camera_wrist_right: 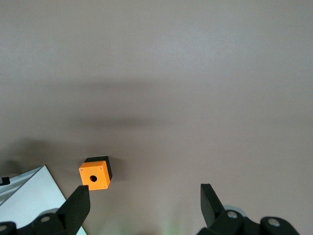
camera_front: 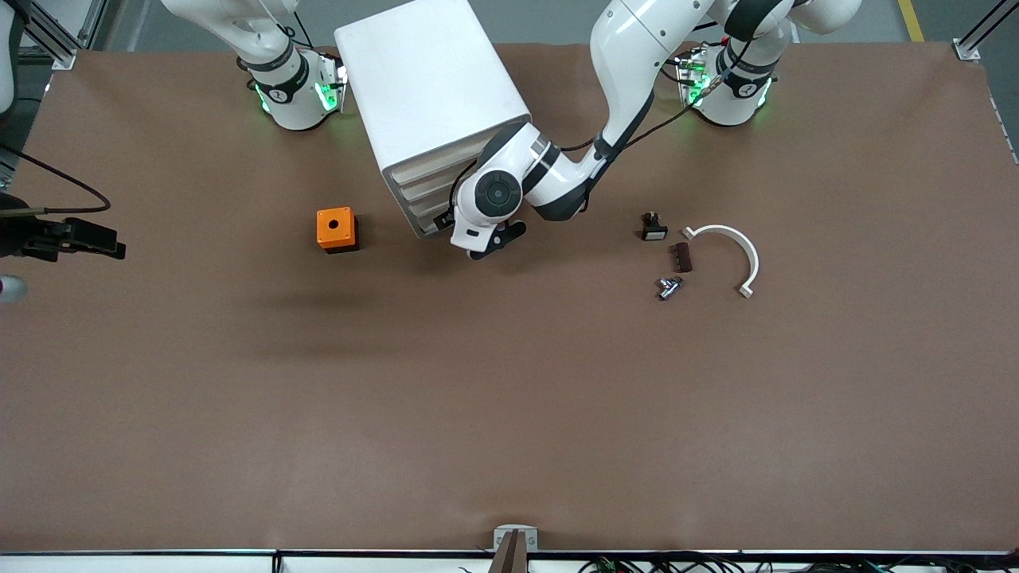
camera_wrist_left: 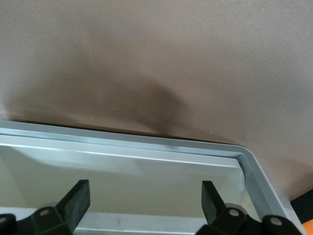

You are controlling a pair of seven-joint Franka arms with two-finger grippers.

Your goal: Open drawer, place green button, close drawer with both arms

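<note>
left gripper (camera_wrist_left: 145, 205) jaws apart at cabinet (camera_front: 430, 95) drawers.

table (camera_front: 509, 398): matt brown, finely grained | cabinet (camera_front: 430, 87): smooth white plastic, slight sheen | orange box (camera_front: 335, 228): matt plastic | grippers' fingers (camera_wrist_left: 78, 198): matt black | small fitting (camera_front: 669, 286): shiny metal

The left arm's wrist (camera_front: 497, 193) covers part of the cabinet's (camera_front: 434, 87) front, so the drawers (camera_front: 422, 187) show only as thin strips. Which one the left claw (camera_front: 478, 239) is at cannot be told. The right arm (camera_front: 247, 32) goes out past the picture's top edge. In the left wrist view a long stretch of a white tray (camera_wrist_left: 244, 156) shows, with one corner. The three little parts (camera_front: 667, 255) by the white curved piece (camera_front: 736, 251) are too small to tell apart; no green cap can be made out.
</note>
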